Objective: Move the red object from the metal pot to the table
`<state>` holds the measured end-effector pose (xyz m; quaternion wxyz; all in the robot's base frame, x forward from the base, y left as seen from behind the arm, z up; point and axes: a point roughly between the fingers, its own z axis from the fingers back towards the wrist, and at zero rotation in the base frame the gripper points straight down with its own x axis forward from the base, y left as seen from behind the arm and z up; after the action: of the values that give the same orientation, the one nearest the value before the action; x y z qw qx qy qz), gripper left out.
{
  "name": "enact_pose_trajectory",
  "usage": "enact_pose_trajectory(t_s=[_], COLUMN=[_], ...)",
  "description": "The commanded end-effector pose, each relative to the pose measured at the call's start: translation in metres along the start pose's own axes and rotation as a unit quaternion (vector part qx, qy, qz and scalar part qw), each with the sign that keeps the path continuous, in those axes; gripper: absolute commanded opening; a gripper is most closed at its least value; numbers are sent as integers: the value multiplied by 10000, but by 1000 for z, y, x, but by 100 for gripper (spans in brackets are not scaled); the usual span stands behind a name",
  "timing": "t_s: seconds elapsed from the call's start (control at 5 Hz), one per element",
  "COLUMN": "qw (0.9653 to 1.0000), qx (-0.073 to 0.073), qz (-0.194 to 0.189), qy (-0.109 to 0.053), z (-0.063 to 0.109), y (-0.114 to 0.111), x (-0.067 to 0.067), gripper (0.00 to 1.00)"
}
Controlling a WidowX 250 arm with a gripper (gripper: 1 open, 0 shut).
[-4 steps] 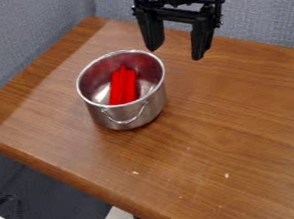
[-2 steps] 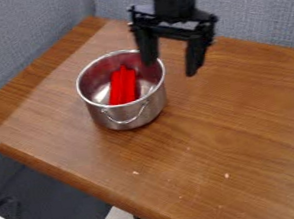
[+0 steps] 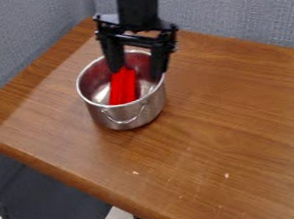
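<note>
- Swings gripper (image 3: 136, 62) leftward in view since the earlier frame, now over the metal pot (image 3: 128, 115).
- Holds jaws wide open.
- Shows red object (image 3: 124, 86) inside pot, on table (image 3: 222, 148).

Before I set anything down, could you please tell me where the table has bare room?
The wood-grain table is bare right of the steel pot in the picture, and from the pot's front to the near edge. It's crowded at the pot's mouth, where the open tool hangs over the red block.
</note>
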<state>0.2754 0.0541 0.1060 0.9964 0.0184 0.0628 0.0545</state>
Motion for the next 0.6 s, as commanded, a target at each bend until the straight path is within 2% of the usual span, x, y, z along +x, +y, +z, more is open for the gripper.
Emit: enact_pose_trajectory(t_s=[0.0, 0.4], qw=[9993, 9992], qx=[53, 20], qz=[133, 213], qy=[-336, -331], z=[12, 1], y=[18, 28], x=[0, -1], gripper=[100, 100])
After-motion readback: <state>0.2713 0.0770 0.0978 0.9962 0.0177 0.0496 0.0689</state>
